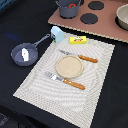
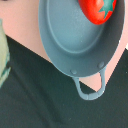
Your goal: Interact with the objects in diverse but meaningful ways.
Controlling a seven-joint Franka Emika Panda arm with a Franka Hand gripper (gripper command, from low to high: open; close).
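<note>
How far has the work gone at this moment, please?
Done: the tomato lies in the grey pot, and a white piece sits in the frying pan. In hand: nothing visible; the gripper is out of view. Left: the blue carton and yellow packet.

A play-kitchen tabletop: a pink toy stove (image 1: 95, 22) with black burners beside a set placemat (image 1: 65, 75).

A beige plate (image 1: 68, 67) sits between fork (image 1: 63, 80) and knife (image 1: 80, 57) on a placemat (image 1: 95, 90).
</note>
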